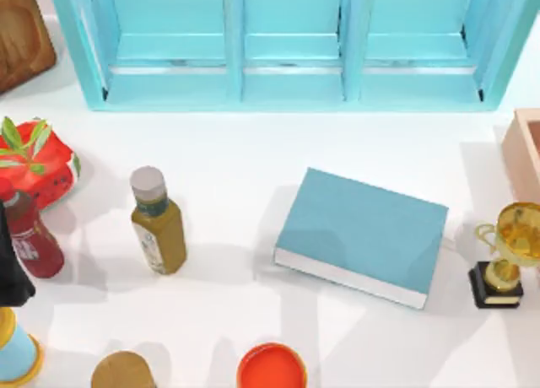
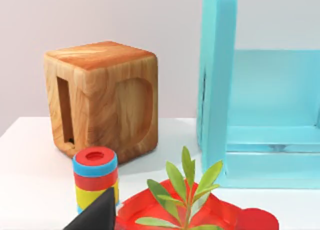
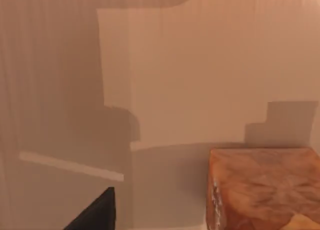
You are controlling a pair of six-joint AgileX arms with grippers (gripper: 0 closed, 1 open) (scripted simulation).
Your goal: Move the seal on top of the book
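The left arm [image 1: 10, 274] hangs at the table's left edge; I cannot tell whether either claw is spread or pressed together. The left gripper [image 2: 97, 214] faces a carved wooden cube [image 2: 102, 97] and a teal-blue shelf unit [image 2: 260, 105]. The right gripper [image 3: 95, 212] faces a pale wall. Well to the right of the left claw, the light teal hardcover book [image 1: 361, 234] lies flat. Its long axis slants down to the right, with the white pages toward the near edge. The brown round-topped seal [image 1: 123, 371] stands between them, near that edge.

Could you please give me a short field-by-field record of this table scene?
book: flat at table centre, nothing on its cover
olive bottle: standing, left of the book
dark red bottle: near the left edge
trophy: right of the book
shelf unit: along the back
left arm: at the left edge
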